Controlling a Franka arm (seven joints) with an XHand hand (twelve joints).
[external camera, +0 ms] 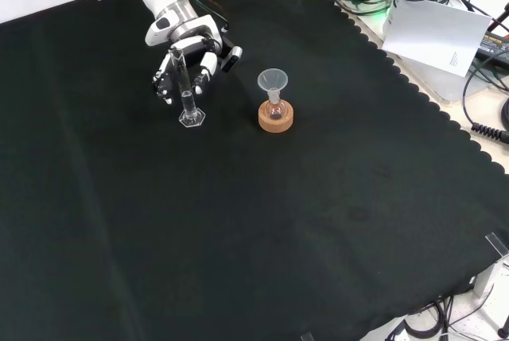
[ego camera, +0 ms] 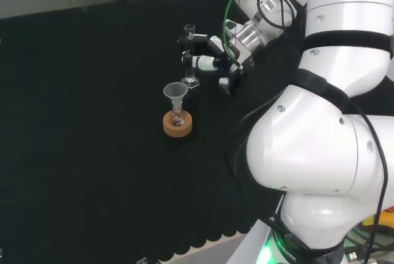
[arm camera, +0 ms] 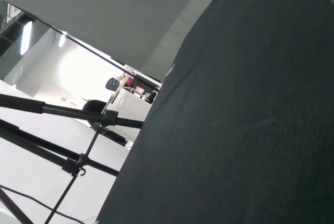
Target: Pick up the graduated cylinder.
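- Front view, left to right: robot hand (external camera: 184,61) at the upper left of the tabletop (external camera: 238,230), then the graduated cylinder (external camera: 188,96), then a small flask with a funnel (external camera: 273,81) in its neck, set on a cork ring (external camera: 276,116).
- Cylinder stands upright on its clear base, long axis vertical. Its upper part rises between the fingers; the base sits on the cloth just below the hand in this view.
- Head view: cylinder (ego camera: 189,56) is left of the robot hand (ego camera: 212,58), whose fingers (ego camera: 198,62) reach leftward to the tube at about mid-height.
- Robot hand state: fingers curled round the tube on both sides; looks clamped on the cylinder, though the contact points are small and hard to read.
- Base seems still on the cloth, so my judgement is the lift is not yet done.
- Funnel and flask stand near, to the right in the front view; a straight vertical lift should clear them.
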